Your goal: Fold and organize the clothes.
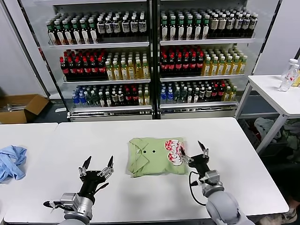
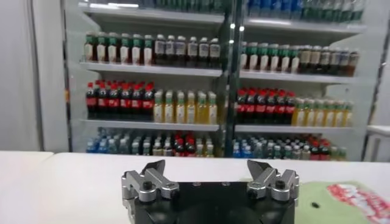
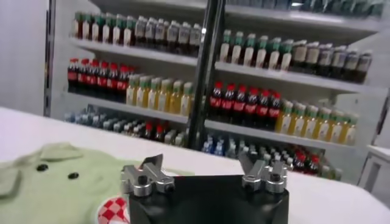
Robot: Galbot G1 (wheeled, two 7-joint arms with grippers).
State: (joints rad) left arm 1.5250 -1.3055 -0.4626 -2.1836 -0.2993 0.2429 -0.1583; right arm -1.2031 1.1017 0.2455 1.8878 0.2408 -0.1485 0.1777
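The light green shirt (image 1: 157, 156) lies folded into a compact rectangle on the white table (image 1: 93, 145), collar to the left, two dark buttons up, red-and-white graphic at its right end. It also shows in the right wrist view (image 3: 55, 182) and at the edge of the left wrist view (image 2: 341, 204). My right gripper (image 1: 193, 151) is open and empty, just right of the shirt's graphic end, above the table. My left gripper (image 1: 97, 165) is open and empty, over bare table to the left of the shirt.
A crumpled light blue garment (image 1: 11, 161) lies at the table's far left edge. Shelves of bottles (image 1: 150, 51) stand behind the table. A side table (image 1: 276, 93) with bottles is at the right, and a cardboard box (image 1: 21, 108) is on the floor at the left.
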